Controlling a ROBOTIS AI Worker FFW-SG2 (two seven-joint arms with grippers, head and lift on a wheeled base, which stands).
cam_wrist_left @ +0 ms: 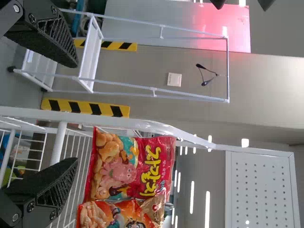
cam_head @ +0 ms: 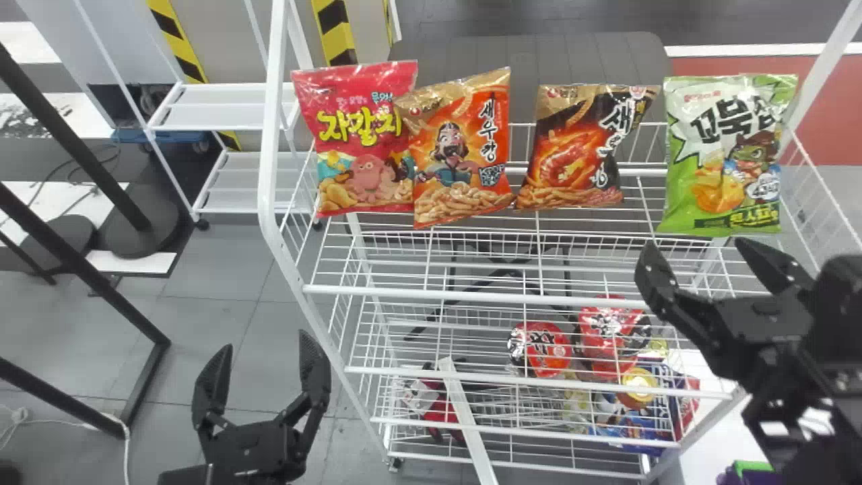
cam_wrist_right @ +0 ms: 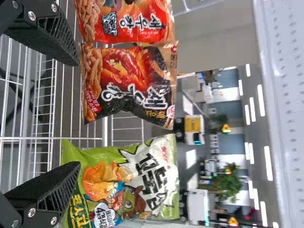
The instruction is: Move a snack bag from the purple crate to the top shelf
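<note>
From where I stand, the head view has the right gripper [cam_head: 694, 244] wide open and empty near the green snack bag [cam_head: 727, 155], upright toward the right end of the top shelf [cam_head: 431, 292]. The left gripper [cam_head: 266, 340], also spread and empty, hangs outside the rack's left edge. The left wrist view puts the red snack bag [cam_wrist_left: 130, 166] near the rack's white frame [cam_wrist_left: 142, 124]. In the right wrist view, a gap parts the green bag from the black snack bag [cam_wrist_right: 128, 80].
</note>
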